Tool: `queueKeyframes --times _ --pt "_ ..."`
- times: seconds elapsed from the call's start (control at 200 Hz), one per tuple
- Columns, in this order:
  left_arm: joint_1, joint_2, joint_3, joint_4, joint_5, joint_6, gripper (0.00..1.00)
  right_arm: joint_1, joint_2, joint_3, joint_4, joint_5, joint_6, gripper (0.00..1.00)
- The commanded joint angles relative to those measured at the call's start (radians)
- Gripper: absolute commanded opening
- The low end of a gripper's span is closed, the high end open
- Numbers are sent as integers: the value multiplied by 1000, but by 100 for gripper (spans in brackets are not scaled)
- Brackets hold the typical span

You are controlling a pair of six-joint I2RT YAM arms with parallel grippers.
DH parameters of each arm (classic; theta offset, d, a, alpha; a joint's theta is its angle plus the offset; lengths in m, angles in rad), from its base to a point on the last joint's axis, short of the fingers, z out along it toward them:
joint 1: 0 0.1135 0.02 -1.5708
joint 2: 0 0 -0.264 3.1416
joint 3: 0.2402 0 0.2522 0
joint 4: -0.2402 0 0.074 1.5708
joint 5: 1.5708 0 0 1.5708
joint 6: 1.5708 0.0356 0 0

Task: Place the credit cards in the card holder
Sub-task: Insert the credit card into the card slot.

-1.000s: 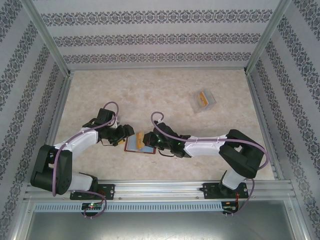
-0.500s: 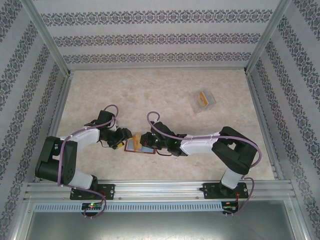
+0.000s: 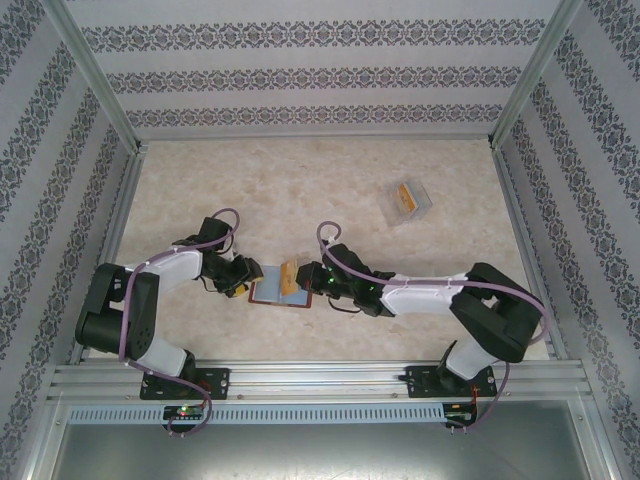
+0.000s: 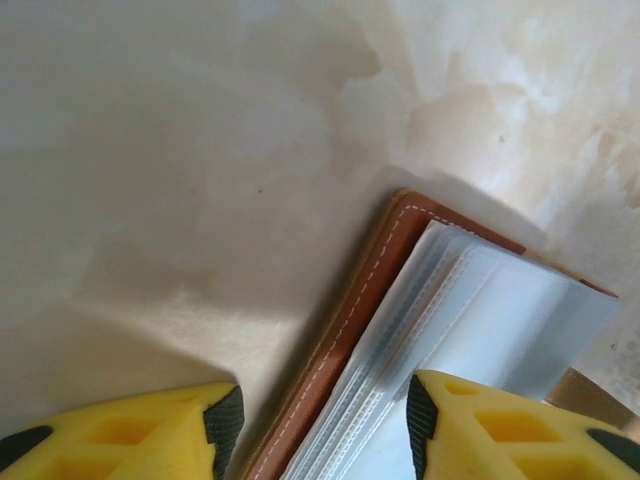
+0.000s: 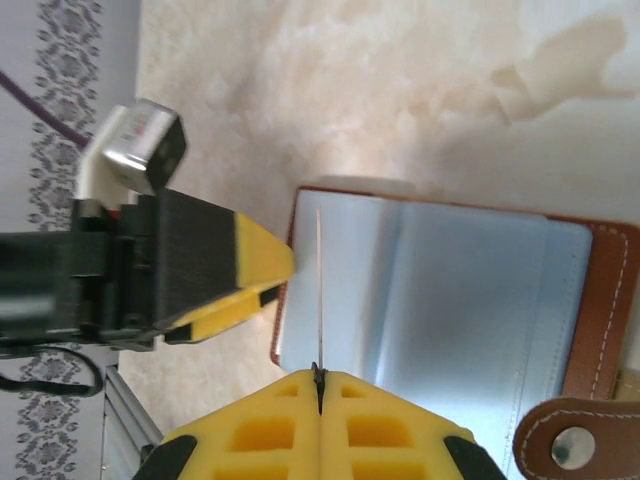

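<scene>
- The small reddish-brown leather folding card holder (image 3: 270,292) lies open on the beige marbled table top (image 3: 330,180). It's low in the middle of the overhead view, blue-grey inside facing up.
- The right gripper (image 5: 319,380) pokes in from the bottom of its wrist view. Its yellow fingers (image 5: 400,430) are pinched tight together on a thin orange rectangular credit card (image 3: 291,275).
- That wrist view catches the card edge-on, so it's just a fine line standing over the left part of the holder's open inside. Can't tell if its far edge touches a sleeve.
- From overhead the card sits over the right half of the holder.
- The left gripper (image 4: 320,440) has its yellow fingers set moderately apart at the bottom of its wrist view. They straddle the holder's stitched brown edge, one over bare table and the other over the clear plastic sleeves (image 4: 480,310). It isn't clamping anything that I can see.
- In the right wrist view one of its fingertips sits right at the holder's left edge.
- The holder's brown snap strap (image 5: 570,445) with its little stud is at the lower right of that view.
- A clear plastic box (image 3: 408,203) sits in the upper right of the table, well apart from the holder, with a second orange card (image 3: 404,195) inside.
</scene>
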State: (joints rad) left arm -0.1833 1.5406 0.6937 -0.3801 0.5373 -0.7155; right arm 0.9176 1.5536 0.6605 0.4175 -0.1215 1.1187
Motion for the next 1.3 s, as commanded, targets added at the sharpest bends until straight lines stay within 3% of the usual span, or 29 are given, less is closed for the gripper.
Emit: queueKeyframes --times 0.0,0.325,0.804,1.149,1.299 --pt "-36 138 -59 114 -71 28 50 -8 -10 -25 42 21 -35 0" --pt "-36 195 -46 132 -37 21 40 19 121 -45 164 33 15 0" --pt "-35 210 -49 136 -28 10 36 17 200 -63 283 -5 96 0" --pt "-36 210 -57 138 -34 6 35 27 90 -151 253 102 116 0" --pt "-36 210 -59 134 -35 10 35 27 130 -158 301 93 136 0"
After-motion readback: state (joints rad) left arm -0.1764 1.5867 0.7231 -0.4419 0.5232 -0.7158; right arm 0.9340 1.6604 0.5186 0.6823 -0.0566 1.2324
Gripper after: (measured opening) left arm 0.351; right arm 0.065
